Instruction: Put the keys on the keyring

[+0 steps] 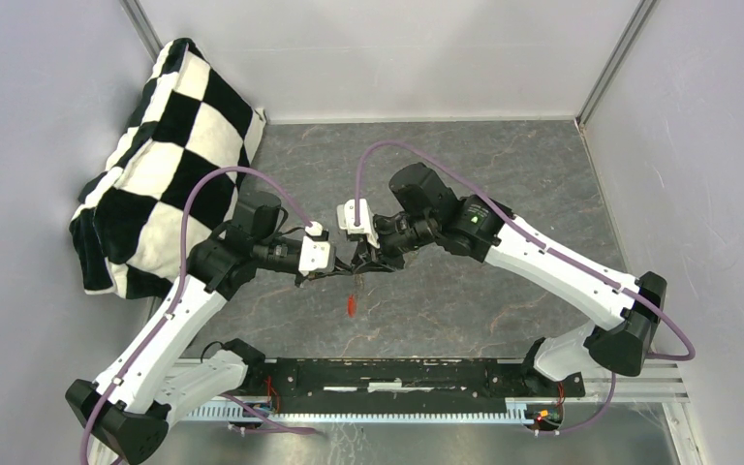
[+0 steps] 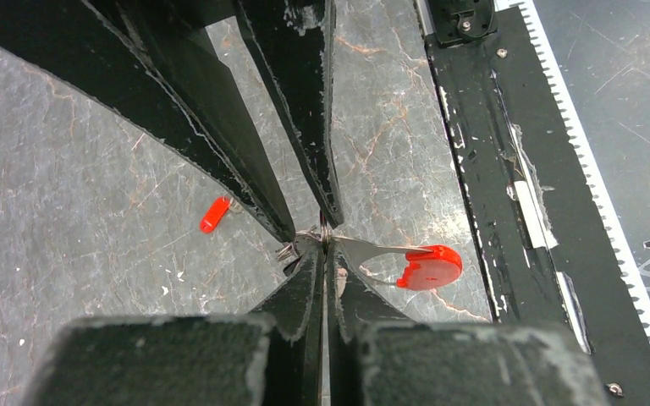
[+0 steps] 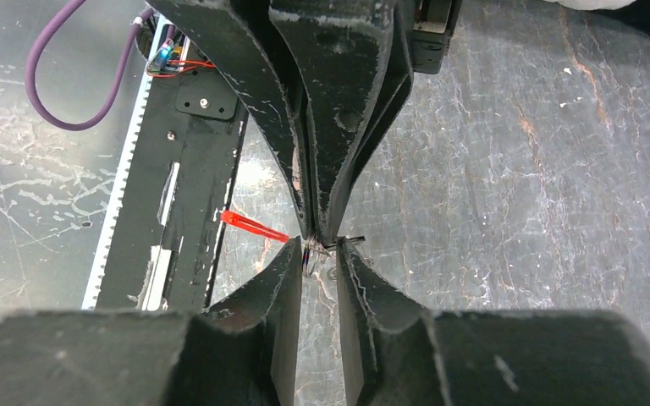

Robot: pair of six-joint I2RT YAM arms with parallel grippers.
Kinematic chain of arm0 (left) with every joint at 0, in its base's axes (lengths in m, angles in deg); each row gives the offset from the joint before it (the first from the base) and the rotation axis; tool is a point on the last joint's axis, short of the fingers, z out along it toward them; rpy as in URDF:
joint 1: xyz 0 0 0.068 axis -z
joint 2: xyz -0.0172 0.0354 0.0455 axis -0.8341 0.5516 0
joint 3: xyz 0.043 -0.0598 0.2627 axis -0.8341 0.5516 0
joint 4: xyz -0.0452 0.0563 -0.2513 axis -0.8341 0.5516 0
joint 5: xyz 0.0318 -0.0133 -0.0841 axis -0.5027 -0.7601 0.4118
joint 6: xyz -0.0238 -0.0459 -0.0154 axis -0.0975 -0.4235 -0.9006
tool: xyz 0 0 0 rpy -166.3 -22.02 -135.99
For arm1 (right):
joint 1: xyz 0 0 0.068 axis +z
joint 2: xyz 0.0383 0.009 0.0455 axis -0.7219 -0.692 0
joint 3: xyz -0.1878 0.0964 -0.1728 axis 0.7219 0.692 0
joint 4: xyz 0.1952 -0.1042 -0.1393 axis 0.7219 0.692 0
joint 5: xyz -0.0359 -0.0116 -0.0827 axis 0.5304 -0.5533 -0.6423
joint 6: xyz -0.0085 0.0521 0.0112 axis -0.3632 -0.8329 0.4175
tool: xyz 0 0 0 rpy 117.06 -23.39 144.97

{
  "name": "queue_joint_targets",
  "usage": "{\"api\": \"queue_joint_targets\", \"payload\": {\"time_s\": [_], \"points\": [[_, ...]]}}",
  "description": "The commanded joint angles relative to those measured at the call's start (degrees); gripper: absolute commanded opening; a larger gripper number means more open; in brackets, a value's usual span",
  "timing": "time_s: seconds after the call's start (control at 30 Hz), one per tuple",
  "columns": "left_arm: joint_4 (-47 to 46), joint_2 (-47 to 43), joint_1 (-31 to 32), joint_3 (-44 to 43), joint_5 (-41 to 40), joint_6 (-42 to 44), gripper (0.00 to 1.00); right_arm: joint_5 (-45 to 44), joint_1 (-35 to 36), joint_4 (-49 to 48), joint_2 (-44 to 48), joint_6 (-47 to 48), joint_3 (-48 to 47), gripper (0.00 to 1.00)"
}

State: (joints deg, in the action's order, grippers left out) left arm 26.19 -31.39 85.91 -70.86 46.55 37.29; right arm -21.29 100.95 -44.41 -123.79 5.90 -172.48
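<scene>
Nearest, a black rail runs along the front edge of the grey marbled worktop, between the two arm bases. Farther back, alone on the stone, lies a small red-headed key. It is too small in every view for its blade to be made out.

Both arms meet tip to tip above the middle of the worktop. The left gripper has its fingers pressed fully together on the thin metal ring of the keyring. The keyring's flat metal tongue sticks out sideways toward the rail and ends in a red round tag, which hangs clear of the surface. In the right wrist view that tag shows edge-on, as a thin red sliver.

The right gripper faces the left one from the opposite side. Its fingers stand a little apart, with a narrow strip of worktop visible between them, and their tips sit on either side of the ring. I cannot tell whether they touch the ring. No black-headed key can be made out.

Farthest back, a black-and-white checkered cushion leans in the left rear corner against the wall.
</scene>
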Motion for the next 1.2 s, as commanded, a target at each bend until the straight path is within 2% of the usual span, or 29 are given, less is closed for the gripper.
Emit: {"api": "queue_joint_targets", "payload": {"time_s": [0.0,0.23,0.4,0.47,0.5,0.53,0.57,0.7,0.83,1.0,1.17], "points": [[-0.1,-0.3,0.2,-2.9,0.8,2.3,0.02,-1.9,0.4,-0.9,0.0,-0.2,-2.0,0.27],[-0.2,-0.5,0.3,-3.3,0.8,2.7,0.02,-3.2,0.6,-0.3,-1.1,-0.6,-2.1,0.27],[-0.1,-0.8,0.2,-3.1,1.1,2.5,0.02,-4.6,0.6,-2.9,-0.1,-1.3,-1.7,0.03],[-0.1,-0.9,0.2,-3.0,1.2,2.2,0.02,-5.5,0.6,-4.5,0.8,-2.0,-1.0,0.01],[0.0,-0.9,0.2,-3.0,1.3,2.1,0.08,-6.0,0.6,-5.9,1.5,-2.5,-0.2,0.00],[-0.1,-1.0,0.2,-3.1,1.1,2.0,0.24,-6.1,0.5,-7.3,2.5,-3.1,0.8,0.00],[-0.1,-1.1,0.3,-3.0,0.9,1.8,0.35,-5.7,0.5,-9.2,3.5,-3.5,2.1,0.00],[-0.8,-2.1,0.2,-2.2,-1.3,1.6,0.56,-3.1,-0.3,-17.3,7.5,-7.1,7.9,0.01],[-7.5,-5.0,0.2,1.5,-2.9,-2.9,0.57,0.2,-1.9,-33.1,12.6,-15.4,18.2,0.00],[-19.1,-9.3,0.3,7.0,-2.9,-14.0,0.60,1.8,-2.5,-56.3,17.9,-26.2,30.3,0.00],[-22.0,-8.0,0.3,7.6,-1.1,-18.4,0.60,1.9,-2.6,-66.0,18.6,-32.2,33.9,0.00]]}}
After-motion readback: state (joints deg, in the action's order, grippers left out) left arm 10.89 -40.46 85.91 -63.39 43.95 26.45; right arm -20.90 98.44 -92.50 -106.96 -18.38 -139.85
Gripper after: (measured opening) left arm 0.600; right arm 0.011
